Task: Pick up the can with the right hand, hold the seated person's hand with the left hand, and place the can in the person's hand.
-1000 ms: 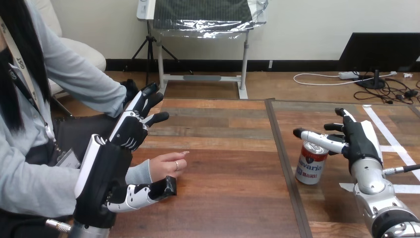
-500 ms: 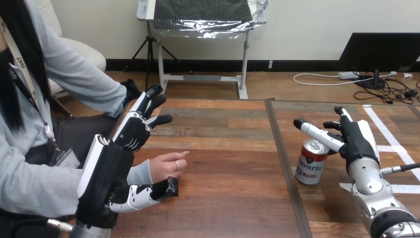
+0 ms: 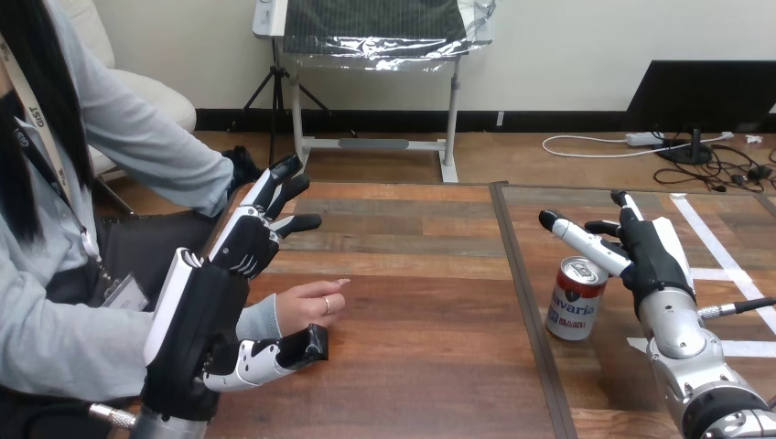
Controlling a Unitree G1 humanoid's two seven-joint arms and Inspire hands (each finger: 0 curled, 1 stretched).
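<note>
Right hand (image 3: 652,261) open above the can (image 3: 576,300), left hand (image 3: 206,315) open beside the person's hand (image 3: 309,306).

From my station I see the can standing upright on the right part of the surface (image 3: 412,320), just left of the right palm. The right hand's fingers (image 3: 578,240) are straight and spread. One reaches out over the can's top (I cannot tell whether it touches the rim). On the left, the left hand's fingers (image 3: 276,194) are straight and apart, pointing away across the surface. Its thumb lies along the near side of the person's wrist. The person's hand rests on the surface between that thumb and the fingers, well apart from the can.
</note>
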